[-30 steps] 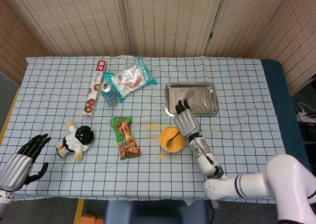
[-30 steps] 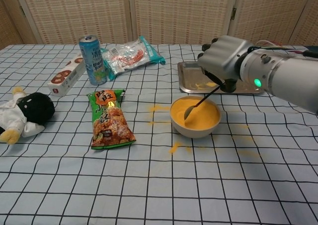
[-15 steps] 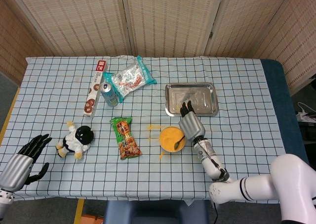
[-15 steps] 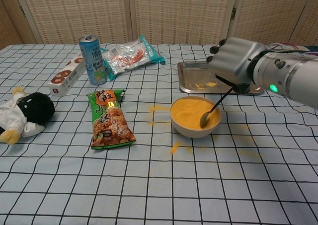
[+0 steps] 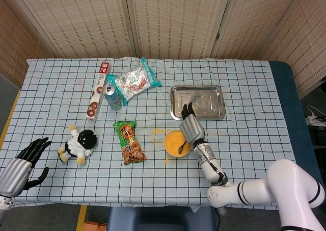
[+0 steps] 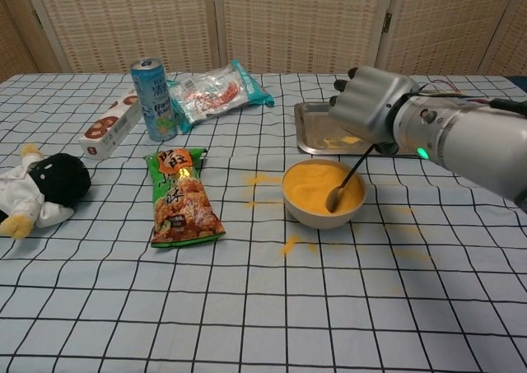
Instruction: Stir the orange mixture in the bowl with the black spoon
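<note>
Your left hand [image 5: 23,164] hovers above the near left corner of the counter [image 5: 244,78], fingers spread wide and holding nothing; only the head view shows it. Just beside it to the right lies a stuffed toy [image 6: 37,188] in black and white, on its side. Behind that, a long red-and-white box [image 5: 97,90] lies flat, with a blue can [image 6: 152,97] standing upright just beside its right edge. A clear bag with teal ends [image 6: 216,91] lies right of the can, near the back. In front of the can, a green snack packet [image 6: 179,196] lies flat, pointing towards you.

Right of the packet, orange spills [image 6: 263,179] mark the checked cloth, one behind and one in front of the bowl's left side. The bowl [image 6: 323,193] sits near the middle of the counter, filled with the orange mixture [image 6: 313,184]. The spoon [image 6: 344,184] leans in it, its scoop dipped at the right side of the mixture and its thin handle rising up and to the right. Your right hand [image 6: 369,105] grips the top of that handle, held above the bowl's far right rim. Behind the bowl and hand lies a metal tray [image 5: 204,96], with an orange smear visible on it in the chest view.
</note>
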### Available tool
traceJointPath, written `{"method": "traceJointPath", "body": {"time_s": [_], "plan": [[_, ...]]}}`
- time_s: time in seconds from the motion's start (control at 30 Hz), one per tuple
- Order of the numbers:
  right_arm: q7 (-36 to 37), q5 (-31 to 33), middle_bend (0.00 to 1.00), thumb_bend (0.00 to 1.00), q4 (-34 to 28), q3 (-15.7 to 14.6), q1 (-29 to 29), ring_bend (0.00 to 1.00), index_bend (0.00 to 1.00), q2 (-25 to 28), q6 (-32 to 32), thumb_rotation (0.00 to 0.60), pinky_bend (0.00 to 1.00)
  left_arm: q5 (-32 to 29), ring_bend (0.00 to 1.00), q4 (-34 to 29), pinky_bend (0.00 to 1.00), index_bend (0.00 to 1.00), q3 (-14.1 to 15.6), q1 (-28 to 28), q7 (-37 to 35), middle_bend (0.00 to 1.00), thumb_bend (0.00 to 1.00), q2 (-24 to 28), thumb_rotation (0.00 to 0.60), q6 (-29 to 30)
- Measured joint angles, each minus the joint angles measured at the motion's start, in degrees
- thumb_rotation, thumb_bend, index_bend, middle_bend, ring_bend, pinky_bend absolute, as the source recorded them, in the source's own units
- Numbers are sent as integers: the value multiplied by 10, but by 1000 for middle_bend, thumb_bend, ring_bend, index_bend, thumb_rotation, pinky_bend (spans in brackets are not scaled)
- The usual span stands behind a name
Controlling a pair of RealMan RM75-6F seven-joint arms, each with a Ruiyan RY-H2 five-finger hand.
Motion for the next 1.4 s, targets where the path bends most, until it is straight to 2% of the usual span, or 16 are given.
{"method": "traceJointPath", "body": {"time_s": [0.33, 0.67, 1.1, 1.2, 1.4], "plan": [[19, -31, 141, 551, 67, 20, -4, 0, 885, -56, 18, 600, 105, 0, 0, 7, 196, 0, -1, 0, -15, 0, 487, 3, 600, 4], [50, -44, 141, 551, 57, 39, -27, 0, 885, -43, 23, 600, 104, 2, 0, 7, 196, 0, 0, 1, -13, 0, 487, 2, 600, 5], [74, -44, 142, 551, 149, 56, -28, 0, 883, -90, -33, 600, 104, -6, 0, 6, 197, 0, -4, -3, -10, 0, 487, 0, 600, -5], [65, -46, 142, 551, 144, 55, -28, 0, 883, -86, -34, 600, 103, -9, 0, 7, 197, 0, -5, -2, -7, 0, 487, -1, 600, -6], [29, -42, 142, 551, 84, 49, -28, 0, 882, -51, -16, 600, 99, -5, 0, 5, 199, 0, -4, -2, -4, 0, 487, 0, 600, -5]]}}
